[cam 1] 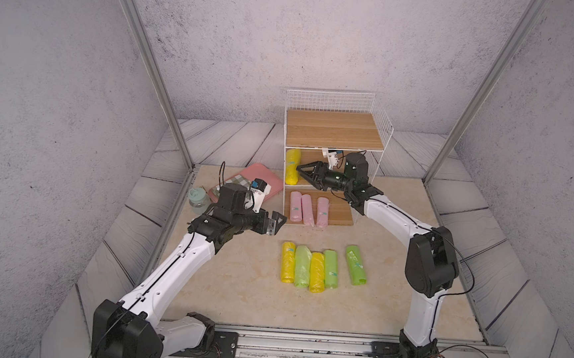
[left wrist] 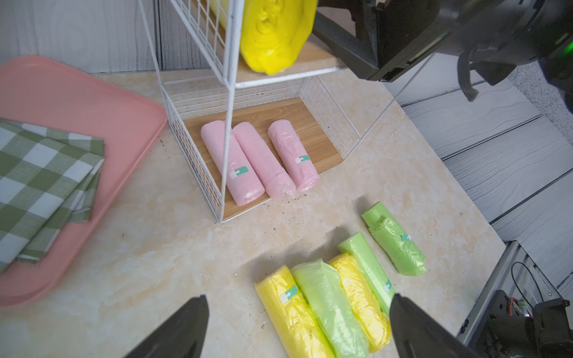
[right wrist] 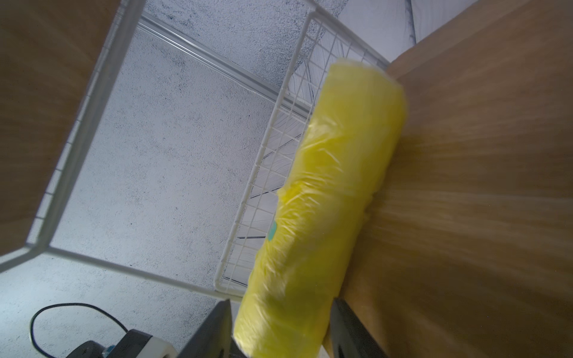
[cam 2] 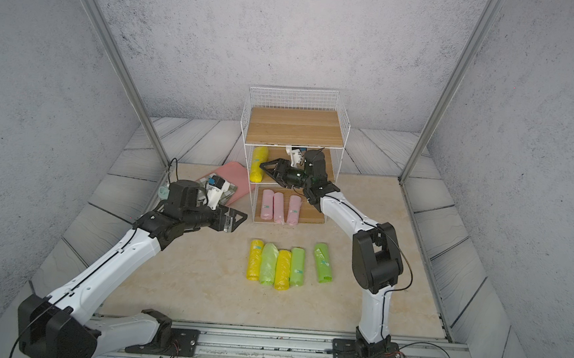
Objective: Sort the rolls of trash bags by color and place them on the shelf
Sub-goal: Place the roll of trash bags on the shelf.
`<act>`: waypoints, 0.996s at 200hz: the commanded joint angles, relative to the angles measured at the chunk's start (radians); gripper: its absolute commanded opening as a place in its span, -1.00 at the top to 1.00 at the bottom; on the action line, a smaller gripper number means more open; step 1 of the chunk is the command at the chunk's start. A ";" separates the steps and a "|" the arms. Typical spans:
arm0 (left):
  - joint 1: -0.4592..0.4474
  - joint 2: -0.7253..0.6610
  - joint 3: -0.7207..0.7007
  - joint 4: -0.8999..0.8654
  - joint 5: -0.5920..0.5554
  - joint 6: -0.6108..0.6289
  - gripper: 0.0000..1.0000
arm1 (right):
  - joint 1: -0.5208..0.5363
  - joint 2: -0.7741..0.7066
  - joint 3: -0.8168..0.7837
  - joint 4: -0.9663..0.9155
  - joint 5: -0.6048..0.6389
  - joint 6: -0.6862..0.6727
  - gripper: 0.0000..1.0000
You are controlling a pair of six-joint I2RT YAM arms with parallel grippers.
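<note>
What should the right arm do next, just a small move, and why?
Probably spread the right hand fully and back straight out of the shelf: the yellow roll already lies on the middle board, with the jaws flanking its near end.

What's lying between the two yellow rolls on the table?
One light green roll lies between the yellow rolls, touching both, as both top views and the left wrist view show.

The yellow roll [right wrist: 335,186] is blurred, its near end cropped.
</note>
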 commanded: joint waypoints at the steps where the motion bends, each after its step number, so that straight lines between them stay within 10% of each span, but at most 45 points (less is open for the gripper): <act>1: 0.010 -0.011 -0.008 -0.010 -0.001 0.017 -0.94 | -0.004 0.018 0.004 -0.031 -0.008 -0.029 -0.11; 199: 0.010 -0.014 0.034 -0.016 0.056 0.014 -0.94 | -0.004 -0.257 -0.233 -0.174 0.048 -0.388 -0.36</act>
